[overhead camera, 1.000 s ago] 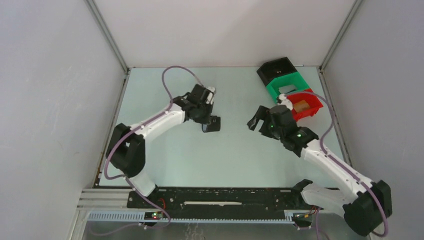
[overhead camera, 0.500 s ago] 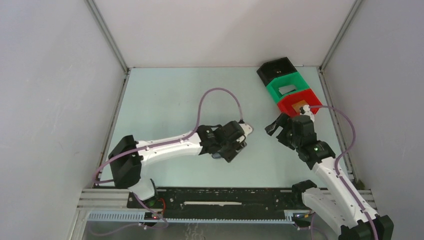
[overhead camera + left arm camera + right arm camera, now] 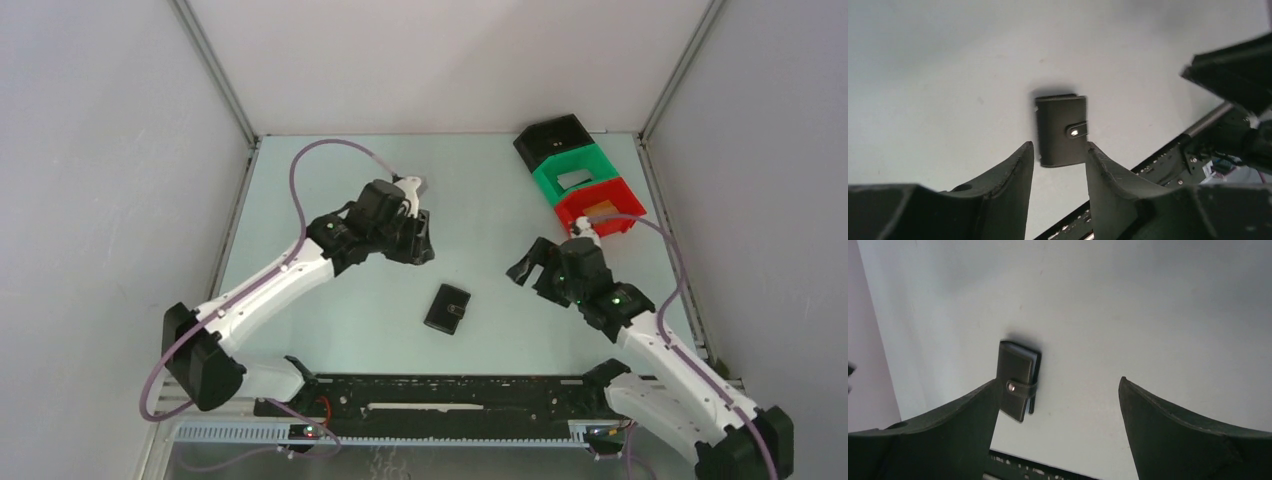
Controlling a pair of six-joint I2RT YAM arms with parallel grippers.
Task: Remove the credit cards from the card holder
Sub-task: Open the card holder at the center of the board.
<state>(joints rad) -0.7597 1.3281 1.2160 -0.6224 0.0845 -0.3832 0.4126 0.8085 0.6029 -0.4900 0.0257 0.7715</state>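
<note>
Card holder (image 3: 447,308) is lying shut on the table (image 3: 330,170) between my arms; left pincer (image 3: 1058,147) is gaping partway, right pincer (image 3: 1058,382) wide, both empty; I'm judging it light, floppy, slick, best pinched at the tab (image 3: 1076,131) edge.

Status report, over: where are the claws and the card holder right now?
Left claw open, empty. Right claw open, empty. Card holder shut, tab snapped, flat on table between them. Nothing blocking it.
</note>
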